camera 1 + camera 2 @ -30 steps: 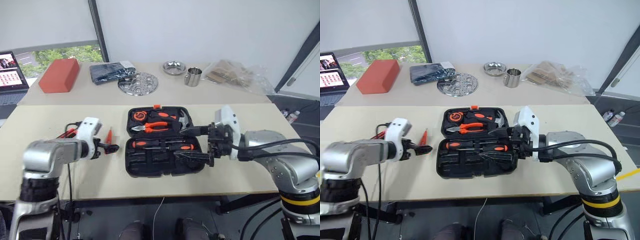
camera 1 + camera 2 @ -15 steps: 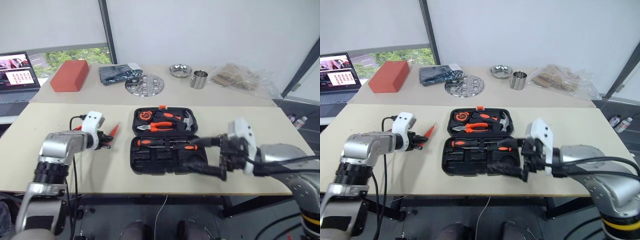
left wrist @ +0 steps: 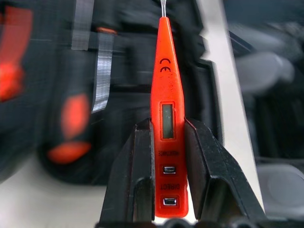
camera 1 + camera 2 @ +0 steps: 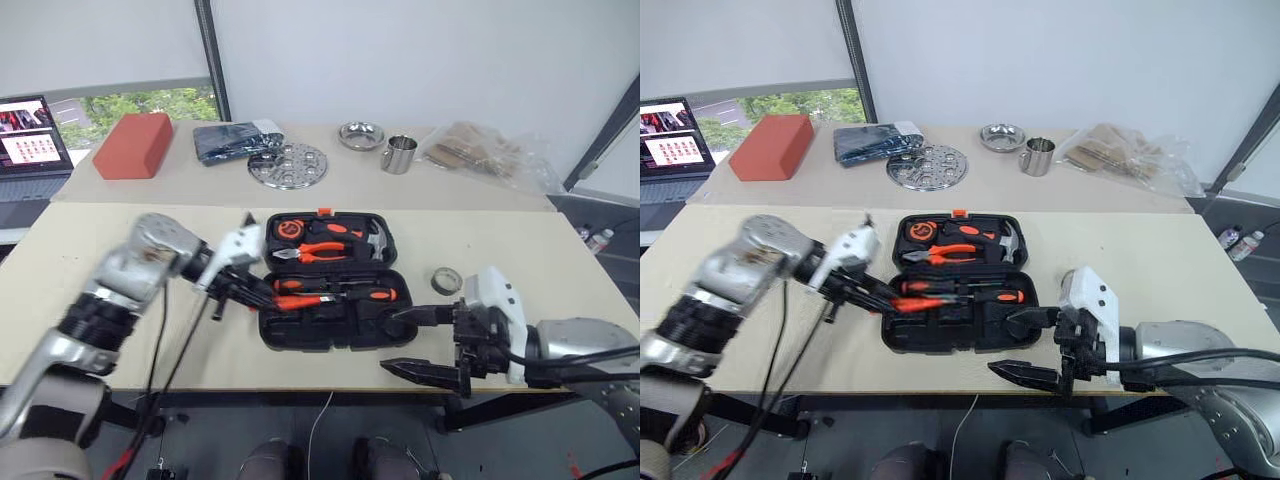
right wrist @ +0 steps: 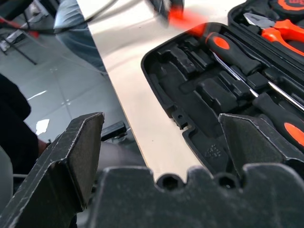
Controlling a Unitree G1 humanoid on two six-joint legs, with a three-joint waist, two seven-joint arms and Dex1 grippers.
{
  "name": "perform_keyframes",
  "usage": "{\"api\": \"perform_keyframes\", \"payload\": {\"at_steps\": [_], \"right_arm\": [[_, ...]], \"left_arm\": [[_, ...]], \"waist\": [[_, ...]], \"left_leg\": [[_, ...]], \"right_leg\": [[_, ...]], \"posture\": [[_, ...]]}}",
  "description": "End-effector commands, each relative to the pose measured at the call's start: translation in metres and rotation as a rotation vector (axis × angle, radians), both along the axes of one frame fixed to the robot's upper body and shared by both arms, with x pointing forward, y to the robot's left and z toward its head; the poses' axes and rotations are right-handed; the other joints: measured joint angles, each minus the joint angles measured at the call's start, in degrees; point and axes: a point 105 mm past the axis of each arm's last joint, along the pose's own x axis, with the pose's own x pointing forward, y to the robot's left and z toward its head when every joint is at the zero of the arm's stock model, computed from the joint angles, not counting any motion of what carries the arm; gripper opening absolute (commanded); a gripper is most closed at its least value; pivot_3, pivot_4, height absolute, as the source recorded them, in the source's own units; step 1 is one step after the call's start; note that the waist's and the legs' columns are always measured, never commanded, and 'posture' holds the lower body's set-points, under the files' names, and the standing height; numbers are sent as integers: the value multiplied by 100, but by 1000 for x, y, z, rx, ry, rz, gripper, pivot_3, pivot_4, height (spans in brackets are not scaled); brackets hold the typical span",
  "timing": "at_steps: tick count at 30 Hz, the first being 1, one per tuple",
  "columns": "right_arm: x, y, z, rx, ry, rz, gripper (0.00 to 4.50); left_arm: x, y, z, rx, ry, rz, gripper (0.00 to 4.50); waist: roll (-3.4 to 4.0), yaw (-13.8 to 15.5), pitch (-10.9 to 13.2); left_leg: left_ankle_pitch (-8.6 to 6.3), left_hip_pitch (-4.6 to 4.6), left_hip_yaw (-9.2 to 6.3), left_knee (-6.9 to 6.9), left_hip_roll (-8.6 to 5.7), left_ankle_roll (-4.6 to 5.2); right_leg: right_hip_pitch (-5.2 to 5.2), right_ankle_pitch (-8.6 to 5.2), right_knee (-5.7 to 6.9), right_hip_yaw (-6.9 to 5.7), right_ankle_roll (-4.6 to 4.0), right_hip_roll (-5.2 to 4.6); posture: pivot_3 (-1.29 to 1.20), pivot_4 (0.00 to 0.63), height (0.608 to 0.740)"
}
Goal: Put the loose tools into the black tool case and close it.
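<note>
Even, soft daylight; the left arm (image 4: 140,265) looks motion-blurred, perhaps mid-swing.

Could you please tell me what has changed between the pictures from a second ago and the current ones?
The left end effector has closed on the orange tester screwdriver, lifted it off the table and swung it over the open black tool case. The right end effector has pulled back from the case to the table's near edge, jaws open, uncovering a small black tape roll. The tools in the case stayed put.
</note>
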Motion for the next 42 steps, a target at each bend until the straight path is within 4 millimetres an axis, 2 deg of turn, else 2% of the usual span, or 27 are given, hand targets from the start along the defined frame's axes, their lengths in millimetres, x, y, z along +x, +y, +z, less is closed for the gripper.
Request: {"api": "perform_keyframes", "payload": {"at_steps": [1,5,14,16,19,22,25,28,31,34,36,42], "right_arm": [[-4,3,11,18,-73,2,4500],[2,0,13,24,-97,-50,4500],[0,-1,12,32,-104,-69,4500],[-1,0,11,33,-103,-69,4500],[-2,1,10,35,-99,-63,4500],[-2,0,9,32,-94,-58,4500],[-1,-1,7,28,-88,-61,4500],[1,-1,6,27,-87,-60,4500],[2,2,5,31,-86,-52,4500],[3,4,5,34,-85,-48,4500],[2,6,5,46,-77,-42,4500],[-3,9,5,65,-62,-35,4500]], "left_arm": [[15,-9,-3,71,-78,-11,421],[26,-17,-13,79,-89,23,421],[32,-23,-10,47,-76,42,421],[28,-26,-7,28,-69,25,1422],[18,-28,5,-28,-43,-24,2261],[15,-23,13,-57,-49,-33,3440],[16,-17,18,-91,-48,-14,3440],[22,-23,17,-143,-75,18,2695],[36,-37,10,-215,-114,79,1670],[35,-44,-4,-231,-83,91,571],[31,-41,-18,-215,-49,99,60],[23,-19,-55,-62,-52,109,60]], "waist": [[-2,-4,1],[-2,-17,1],[-1,-14,1],[-1,-18,1],[-1,-19,1],[-1,-19,1],[-1,-29,0],[-1,-21,0],[-1,35,0],[-1,42,0],[-1,33,0],[-1,11,-7]], "left_leg": [[-3,-1,-1,5,0,6],[-13,-2,-1,18,4,24],[-33,-15,-2,55,4,57],[-36,-21,-2,64,3,62],[-38,-28,-3,71,3,66],[-39,-33,-5,74,3,67],[-39,-32,-5,74,3,67],[-39,-32,-5,75,2,67],[-39,-32,-6,81,0,68],[-42,-36,-5,86,0,73],[-42,-36,-5,85,0,73],[-42,-28,-5,85,0,72]], "right_leg": [[0,0,2,0,2,1],[0,1,4,4,5,0],[3,10,7,6,8,-8],[3,11,7,7,13,-9],[0,13,6,7,18,-11],[-2,14,6,5,17,-13],[-2,14,7,4,17,-12],[-1,14,7,5,19,-12],[4,16,6,6,23,-13],[3,21,4,8,28,-12],[2,22,4,8,27,-12],[8,23,5,8,25,-12]], "posture": [[0,150,734],[0,150,734],[0,150,734],[0,150,734],[0,150,734],[0,150,734],[0,150,734],[0,150,734],[0,150,734],[0,150,734],[0,150,734],[0,150,734]]}}
